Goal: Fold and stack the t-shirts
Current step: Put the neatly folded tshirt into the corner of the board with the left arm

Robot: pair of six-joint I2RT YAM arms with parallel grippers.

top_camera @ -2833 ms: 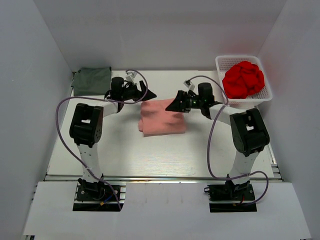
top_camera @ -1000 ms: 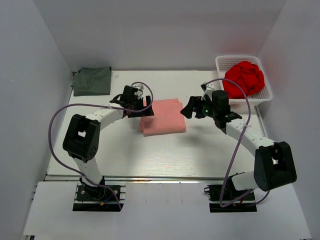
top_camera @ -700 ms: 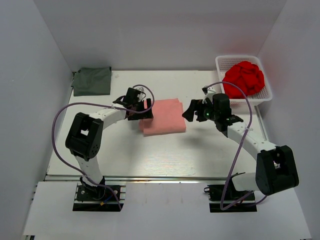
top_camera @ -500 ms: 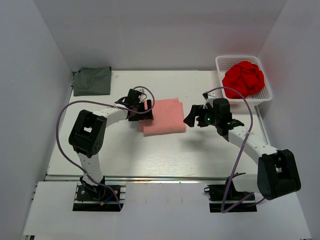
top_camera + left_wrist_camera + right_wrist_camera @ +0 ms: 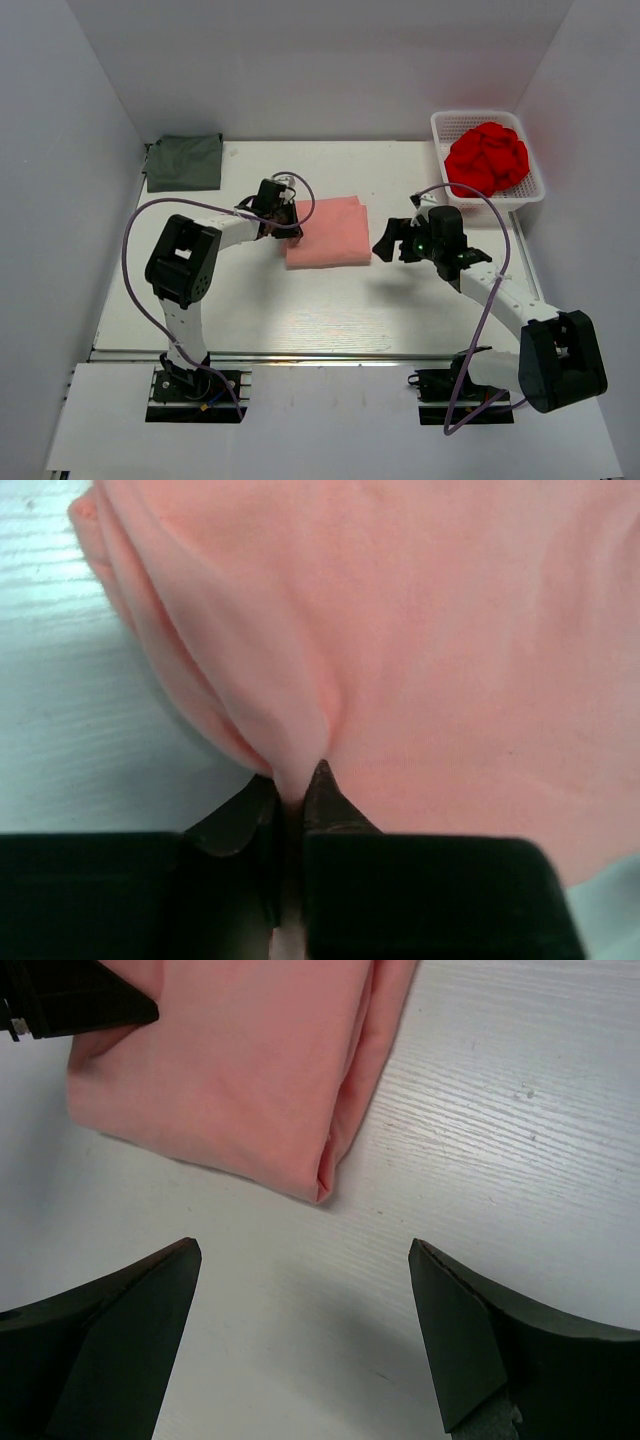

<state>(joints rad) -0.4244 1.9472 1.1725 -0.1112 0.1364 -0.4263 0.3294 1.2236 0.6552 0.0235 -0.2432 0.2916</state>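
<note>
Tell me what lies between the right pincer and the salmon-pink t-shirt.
Only a bare strip of white wood-grain table separates the right pincer from the folded salmon-pink cloth t-shirt; the right wrist view shows it.

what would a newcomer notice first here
The bright red cloth heaped in the white basket at the far right corner grabs the eye first. Next comes the folded salmon-pink t-shirt mid-table, its left edge pinched by the left gripper, while the right gripper stands open just off its right side.
</note>
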